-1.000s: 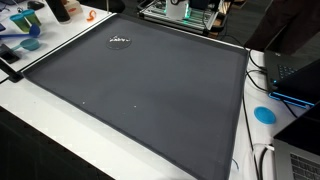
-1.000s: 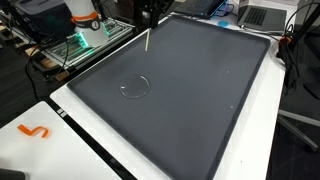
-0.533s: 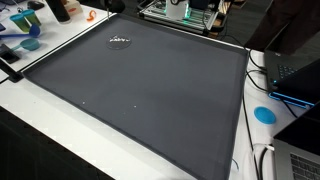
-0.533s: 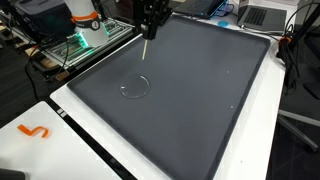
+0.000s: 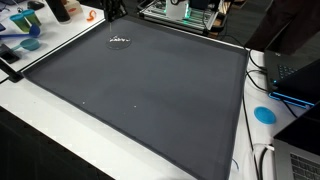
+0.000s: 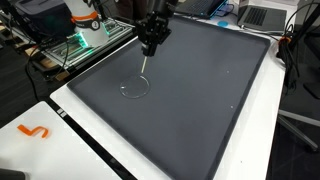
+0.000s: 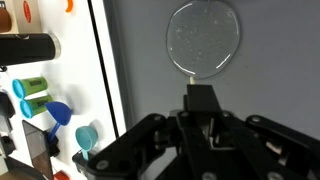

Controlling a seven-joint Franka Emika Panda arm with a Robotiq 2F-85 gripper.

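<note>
grey and matte, a large dark mat (image 5: 150,95) over most of the white table (image 5: 60,130) in an exterior view. near the mat's far corner, a clear round dish (image 5: 119,41), flat on the fabric. the dark gripper in sight at the top edge here, by the dish. not there a second ago. off to the side, a small blue disc (image 5: 264,114) on the table.

in an exterior view, the gripper (image 6: 150,47) clamped on a thin pale stick (image 6: 145,63), with the stick hanging down and slightly slanted. lower and further out over the mat (image 6: 210,90) than a second ago, then up by the table's far edge. stick tip now just beside the far rim of the clear round dish (image 6: 134,87), before that well apart from it. gap almost closed; touching or not, cannot tell. arm reaching in from the far edge, wrist bent down, fingers pointing at the mat. well apart on the near corner, an orange hook-shaped piece (image 6: 33,131).

in the wrist view, gripper (image 7: 200,125) at the bottom, closed around the pale stick. dish (image 7: 203,38) straight ahead, just past the stick. to the side, on the table, a blue cup (image 7: 60,113) and a green cylinder (image 7: 30,87).
</note>
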